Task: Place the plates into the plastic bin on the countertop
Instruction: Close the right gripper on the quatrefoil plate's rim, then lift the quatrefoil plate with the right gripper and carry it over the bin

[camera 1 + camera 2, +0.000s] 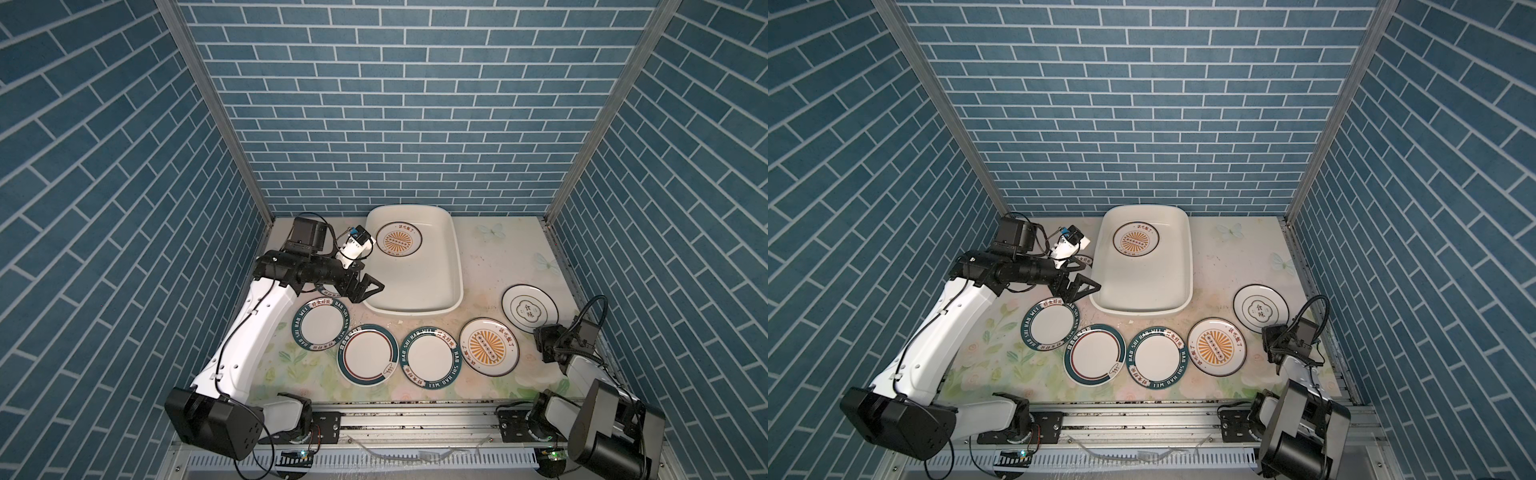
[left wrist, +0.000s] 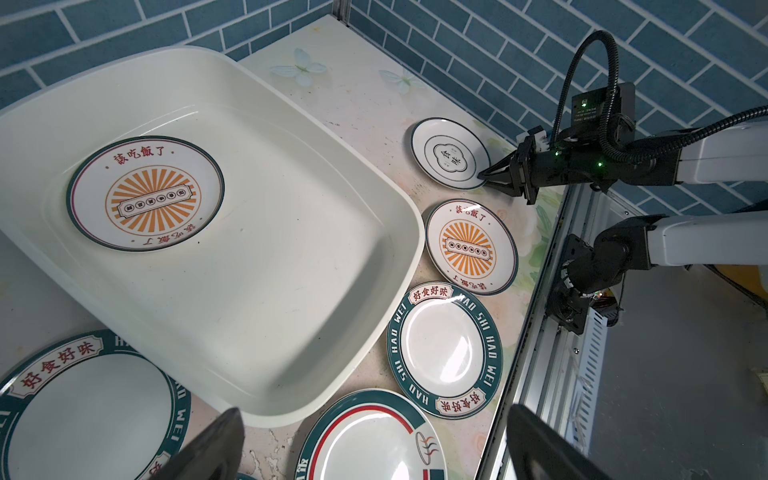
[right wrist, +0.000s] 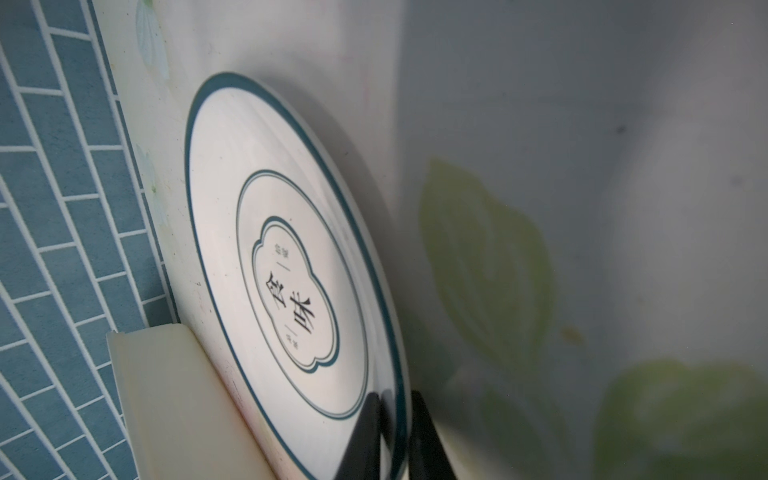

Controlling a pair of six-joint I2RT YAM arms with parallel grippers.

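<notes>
The white plastic bin (image 1: 457, 266) (image 1: 1190, 266) (image 2: 291, 291) stands at the back of the floral countertop (image 1: 498, 257), and one sunburst plate (image 1: 399, 239) (image 2: 145, 193) lies in it. Before the bin lie a lettered plate (image 1: 321, 324), a teal-and-red ringed plate (image 1: 368, 355), another lettered plate (image 1: 430, 357) and a sunburst plate (image 1: 489, 347). Far right lies a thin-ringed plate (image 1: 530, 308) (image 3: 291, 270); my right gripper (image 3: 395, 415) (image 2: 484, 174) is shut on its near rim. My left gripper (image 1: 365, 289) (image 2: 376, 411) hangs open by the bin's near left corner. A further lettered plate (image 1: 1084, 261) peeks out beside it.
Blue brick walls close in the back and both sides. A metal rail (image 1: 415, 415) runs along the front edge, with both arm bases on it. A metal frame strip (image 1: 569, 270) borders the countertop on the right, close to the held plate.
</notes>
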